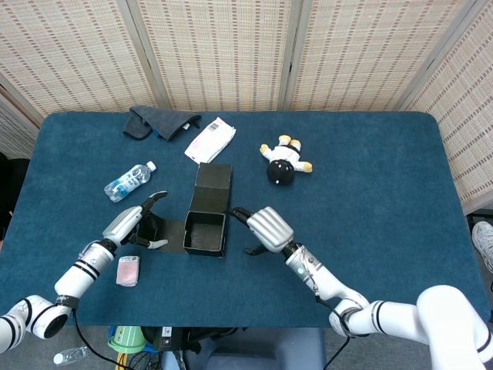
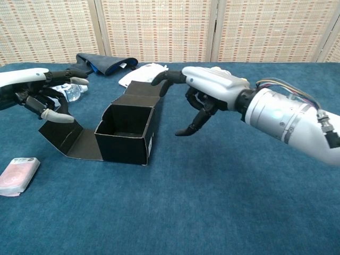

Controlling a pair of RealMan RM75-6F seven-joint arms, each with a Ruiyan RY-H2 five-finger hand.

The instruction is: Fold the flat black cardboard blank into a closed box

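The box point(image 1: 206, 231) stands near the middle of the blue table point(image 1: 370, 177), its four walls up and its mouth open, with one flap lying flat on the cloth toward the robot's left and a taller lid panel leaning away on the far side. Neither hand touches it: the fingers of the right hand point(image 2: 204, 98) are spread and loosely curled just beside the box's right wall, holding nothing, and the fingers of the left hand point(image 2: 45, 95) are likewise apart and empty, hovering above the flat flap. From here the main risk is that the box, light and unheld, will slide or tip if one hand pushes a flap while the other gives no counter-pressure; the cloth surface offers little to brace against. A fingertip coming down inside the open mouth could also press a wall inward and collapse the shape back toward flat. The left flap lies so low that fingers may fail to get under its edge and only drag it. Closing the flaps in the wrong order would leave the lid with nothing to tuck behind. Around the work lie a pink card point(image 1: 127, 270), a water bottle point(image 1: 129, 181), a white packet point(image 1: 209, 139), a dark cloth point(image 1: 158, 122) and a small toy point(image 1: 283, 160), all well apart from the box except the packet, which lies right by the lid panel; the left arm could knock the bottle.
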